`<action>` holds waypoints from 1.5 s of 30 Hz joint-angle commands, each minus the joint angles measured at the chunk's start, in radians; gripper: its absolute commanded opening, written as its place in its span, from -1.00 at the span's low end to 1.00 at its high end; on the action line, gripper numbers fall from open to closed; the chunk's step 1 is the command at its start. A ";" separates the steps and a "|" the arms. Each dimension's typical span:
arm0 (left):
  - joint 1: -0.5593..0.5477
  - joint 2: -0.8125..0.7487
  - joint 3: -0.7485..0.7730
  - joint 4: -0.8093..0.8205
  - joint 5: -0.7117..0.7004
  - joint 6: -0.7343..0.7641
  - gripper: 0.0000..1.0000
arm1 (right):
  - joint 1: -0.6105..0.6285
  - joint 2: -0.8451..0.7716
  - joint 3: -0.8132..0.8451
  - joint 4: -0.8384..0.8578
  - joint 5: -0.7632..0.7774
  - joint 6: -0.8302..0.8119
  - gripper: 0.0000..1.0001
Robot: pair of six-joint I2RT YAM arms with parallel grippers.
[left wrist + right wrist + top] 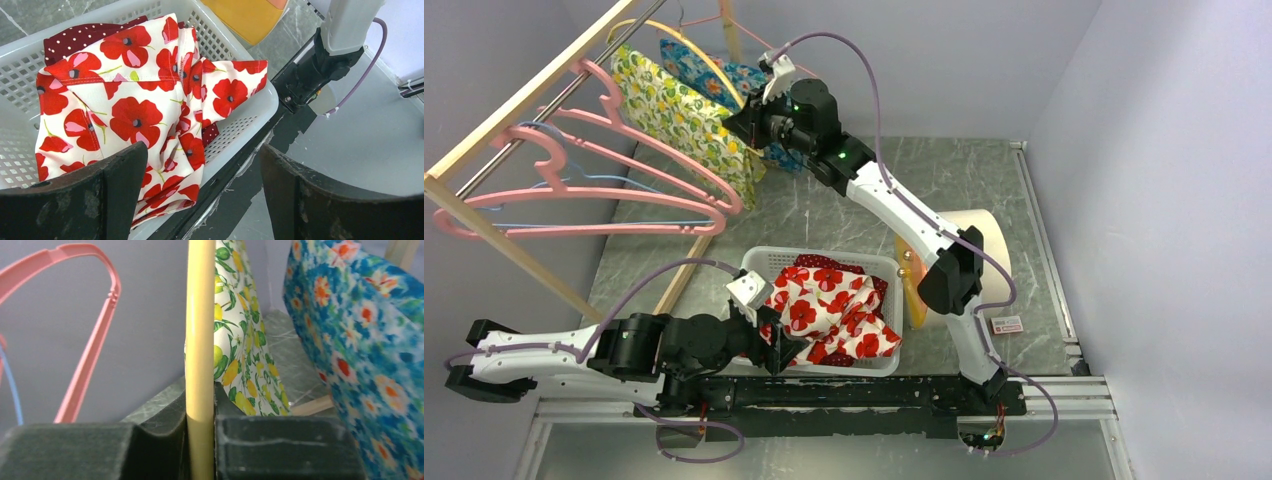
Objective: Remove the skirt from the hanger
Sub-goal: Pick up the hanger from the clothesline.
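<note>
Right pincer (200,437) clenched on the yellow hanger (200,315); lemon-print skirt (245,355) hangs just behind it. Left pincer (205,200) released, basket (265,107) below it. We would hold the hanger level and draw it steadily, so the skirt slips off without snagging.

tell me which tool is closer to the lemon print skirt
Right. The right tool is shut on the yellow hanger right beside the lemon print skirt; the left tool is open at the basket, well away.

No text is legible; the small card (1006,324) is too blurred.
</note>
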 commanded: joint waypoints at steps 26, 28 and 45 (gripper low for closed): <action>-0.005 0.041 0.023 0.042 0.008 -0.009 0.70 | -0.128 -0.140 -0.318 0.871 -0.403 0.850 -1.00; -0.005 0.043 0.024 0.040 0.012 -0.012 0.70 | -0.132 -0.138 -0.323 0.885 -0.400 0.876 -1.00; -0.005 0.125 0.121 0.205 0.053 0.088 0.84 | -0.326 -0.668 -0.904 0.589 -0.365 0.637 -1.00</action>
